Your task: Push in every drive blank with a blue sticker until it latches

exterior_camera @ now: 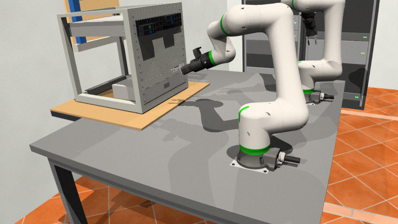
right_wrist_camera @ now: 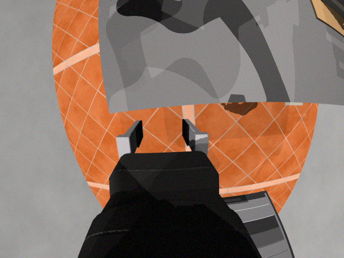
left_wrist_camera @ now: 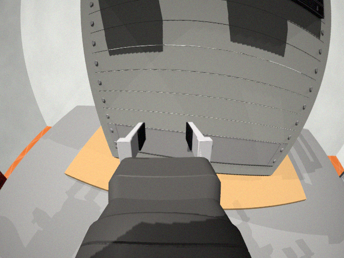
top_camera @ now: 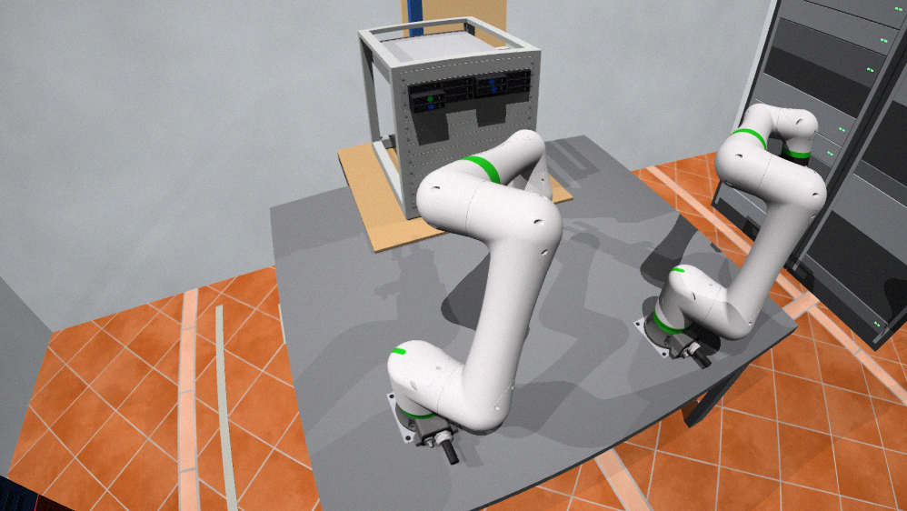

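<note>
The grey rack (top_camera: 460, 140) (exterior_camera: 164, 59) (left_wrist_camera: 194, 83) stands upright on a tan board (top_camera: 393, 235) (exterior_camera: 111, 118) (left_wrist_camera: 263, 191). Near its top left, a blank with a green sticker (top_camera: 430, 98) (exterior_camera: 149, 26) sits above one with a blue sticker (top_camera: 431, 106) (exterior_camera: 150, 32); both stick out. To their right, an upper blue-stickered blank (top_camera: 492, 81) (exterior_camera: 170, 17) and a lower one (top_camera: 493, 89) (exterior_camera: 172, 22) also stick out. My left gripper (exterior_camera: 175, 69) (left_wrist_camera: 165, 130) is open and empty before the rack's lower front. My right gripper (exterior_camera: 312, 42) (right_wrist_camera: 162, 128) is open and empty, far from the rack.
The left arm stands across the table (top_camera: 343, 305) (exterior_camera: 125, 161) in front of the rack and hides part of it in the top view. Tall server cabinets (top_camera: 856, 158) (exterior_camera: 334, 50) (right_wrist_camera: 258, 213) stand beyond the right arm. A blue post (exterior_camera: 74, 9) rises behind the rack.
</note>
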Controlling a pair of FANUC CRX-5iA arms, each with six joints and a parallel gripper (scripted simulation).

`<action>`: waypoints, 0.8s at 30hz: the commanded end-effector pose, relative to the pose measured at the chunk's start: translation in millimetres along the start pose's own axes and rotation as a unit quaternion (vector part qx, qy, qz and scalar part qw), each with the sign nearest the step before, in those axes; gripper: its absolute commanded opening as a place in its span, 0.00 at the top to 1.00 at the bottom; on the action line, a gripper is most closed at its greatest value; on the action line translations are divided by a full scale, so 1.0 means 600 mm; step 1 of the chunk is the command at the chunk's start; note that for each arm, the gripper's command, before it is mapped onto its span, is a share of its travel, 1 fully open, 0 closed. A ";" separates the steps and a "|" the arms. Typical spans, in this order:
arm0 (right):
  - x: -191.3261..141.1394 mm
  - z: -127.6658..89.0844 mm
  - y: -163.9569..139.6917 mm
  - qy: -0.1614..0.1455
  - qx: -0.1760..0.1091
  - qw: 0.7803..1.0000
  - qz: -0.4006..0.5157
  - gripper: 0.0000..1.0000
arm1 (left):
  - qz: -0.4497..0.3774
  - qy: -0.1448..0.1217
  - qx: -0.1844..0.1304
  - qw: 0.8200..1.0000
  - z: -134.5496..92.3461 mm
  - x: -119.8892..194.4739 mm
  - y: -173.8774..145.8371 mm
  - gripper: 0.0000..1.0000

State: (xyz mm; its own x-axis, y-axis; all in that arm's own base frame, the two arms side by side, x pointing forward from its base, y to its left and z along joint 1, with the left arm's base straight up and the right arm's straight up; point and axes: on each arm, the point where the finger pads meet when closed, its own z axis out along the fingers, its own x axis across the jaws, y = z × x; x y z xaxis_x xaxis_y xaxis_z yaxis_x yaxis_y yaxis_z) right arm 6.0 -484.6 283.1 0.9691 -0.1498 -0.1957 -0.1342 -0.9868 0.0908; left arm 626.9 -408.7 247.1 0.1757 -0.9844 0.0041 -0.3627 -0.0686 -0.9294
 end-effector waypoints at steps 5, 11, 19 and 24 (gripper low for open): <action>-0.031 0.002 -0.007 0.054 0.032 0.998 -0.026 0.00 | -0.091 0.018 0.025 0.995 -0.046 0.006 -0.052 0.00; -0.045 0.000 -0.009 0.086 0.039 0.995 -0.041 0.00 | -0.194 0.043 0.046 0.979 -0.098 0.008 -0.106 0.00; -0.051 -0.002 -0.009 0.100 0.041 0.993 -0.048 0.00 | -0.314 0.076 0.063 0.944 -0.159 0.005 -0.165 0.00; -0.051 -0.002 -0.009 0.101 0.041 0.993 -0.048 0.00 | -0.379 0.096 0.069 0.918 -0.193 0.002 -0.197 0.00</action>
State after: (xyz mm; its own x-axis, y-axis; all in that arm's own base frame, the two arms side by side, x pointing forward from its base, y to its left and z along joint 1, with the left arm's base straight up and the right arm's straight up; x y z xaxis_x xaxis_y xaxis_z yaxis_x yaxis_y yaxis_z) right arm -22.5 -474.2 288.9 0.9989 -0.0477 0.0001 -0.0477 -0.9989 -0.0017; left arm 571.2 -420.7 383.1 0.1780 -0.7326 0.6569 -0.1085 -0.6781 -0.7269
